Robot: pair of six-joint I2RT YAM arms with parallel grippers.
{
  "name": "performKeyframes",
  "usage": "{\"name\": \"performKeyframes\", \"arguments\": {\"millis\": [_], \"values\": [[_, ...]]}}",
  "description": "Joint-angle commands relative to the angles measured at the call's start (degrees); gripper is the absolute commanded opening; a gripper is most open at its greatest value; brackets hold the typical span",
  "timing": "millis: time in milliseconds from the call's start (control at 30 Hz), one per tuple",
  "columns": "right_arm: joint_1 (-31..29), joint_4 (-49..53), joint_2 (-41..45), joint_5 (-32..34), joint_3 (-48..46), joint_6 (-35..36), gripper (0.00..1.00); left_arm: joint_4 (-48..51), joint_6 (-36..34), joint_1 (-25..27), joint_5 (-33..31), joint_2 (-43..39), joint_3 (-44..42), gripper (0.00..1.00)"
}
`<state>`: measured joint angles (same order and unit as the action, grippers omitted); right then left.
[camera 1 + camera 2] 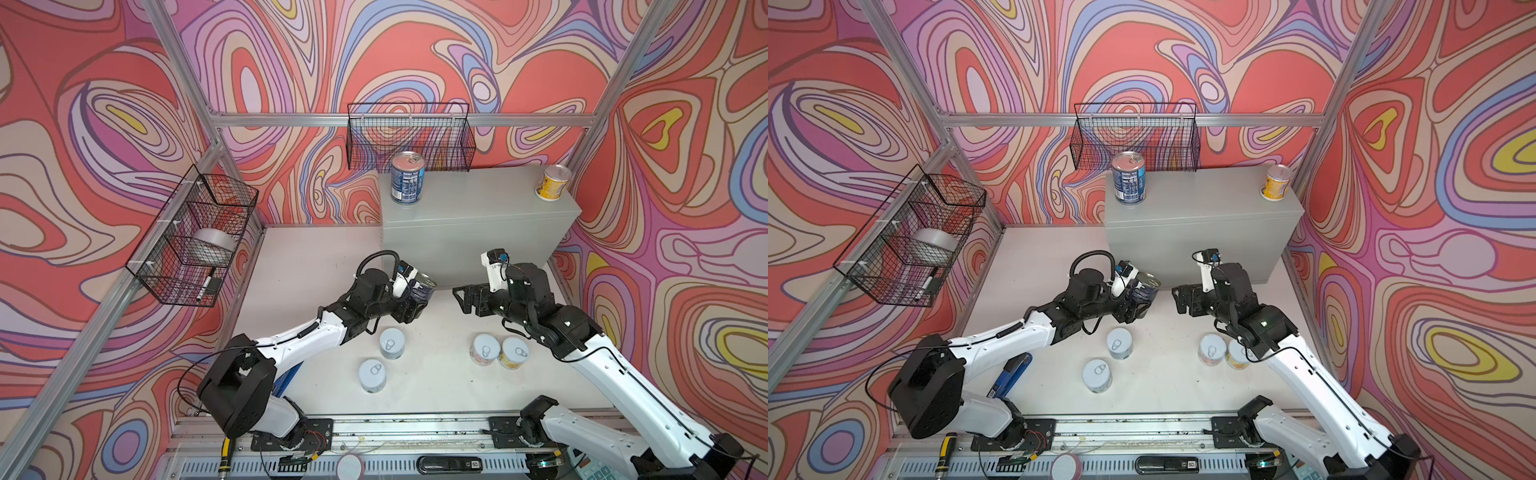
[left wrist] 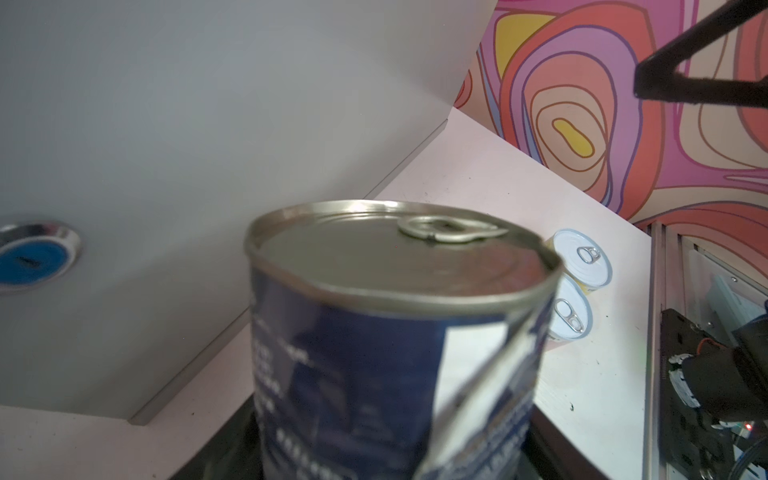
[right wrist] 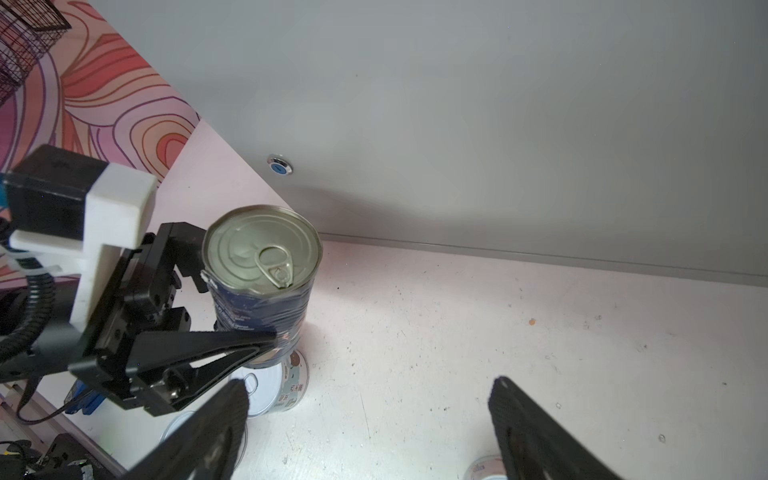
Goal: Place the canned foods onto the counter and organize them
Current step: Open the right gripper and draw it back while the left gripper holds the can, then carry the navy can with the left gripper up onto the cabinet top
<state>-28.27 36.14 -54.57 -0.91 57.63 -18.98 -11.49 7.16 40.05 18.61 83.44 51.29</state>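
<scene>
Dark blue with a silver pull-tab lid, the held tin (image 1: 426, 286) is clamped in the jaws of my left gripper (image 1: 419, 300). It hangs clear of the table (image 1: 316, 270), just in front of the counter (image 1: 478, 208) and below the level of its top. My right gripper (image 1: 459, 300) faces it from nearby with its jaws wide apart and nothing between them. On the counter's top stand the other dark blue tin (image 1: 407, 178) towards the left end and a yellow tin (image 1: 552, 183) at the right end, well apart. Four short tins wait on the table: a pale blue tin (image 1: 391, 343), a second pale blue tin (image 1: 372, 376), and a pink tin (image 1: 484, 350) just beside a yellow-sided tin (image 1: 514, 352) under my right arm. The grip worries me first. In the left wrist view the label (image 2: 478, 353) looks split and lifting off the tin's side, and if the jaws bear on loose paper rather than metal, I judge the tin could slide or twist out on the way up. Next, the tin must clear the counter's front edge, and too shallow a lift would knock its base there. Setting it down too close to the other dark blue tin could topple that one, tall as it is. Finally, the two grippers are near each other, so a careless swing of either could make them clash.
</scene>
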Motion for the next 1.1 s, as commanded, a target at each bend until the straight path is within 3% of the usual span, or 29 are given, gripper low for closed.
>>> {"name": "performKeyframes", "arguments": {"millis": [0,267,633,1067], "values": [[0.2,-2.2,1.3,-0.4,-2.2,-1.8,0.94,-3.0,0.4,0.1,-0.5,-3.9,4.6,0.44],[0.2,-4.0,4.5,-3.3,-6.1,-3.7,0.94,-4.8,1.9,0.3,0.8,-4.5,6.0,0.44],[0.2,-0.6,9.3,1.9,-9.7,-5.8,0.94,-6.5,6.0,0.3,-4.2,-4.0,10.2,0.43],[0.1,3.1,17.7,6.2,-14.9,-9.2,0.95,-9.2,9.0,0.3,1.3,-0.9,17.5,0.43]]}}
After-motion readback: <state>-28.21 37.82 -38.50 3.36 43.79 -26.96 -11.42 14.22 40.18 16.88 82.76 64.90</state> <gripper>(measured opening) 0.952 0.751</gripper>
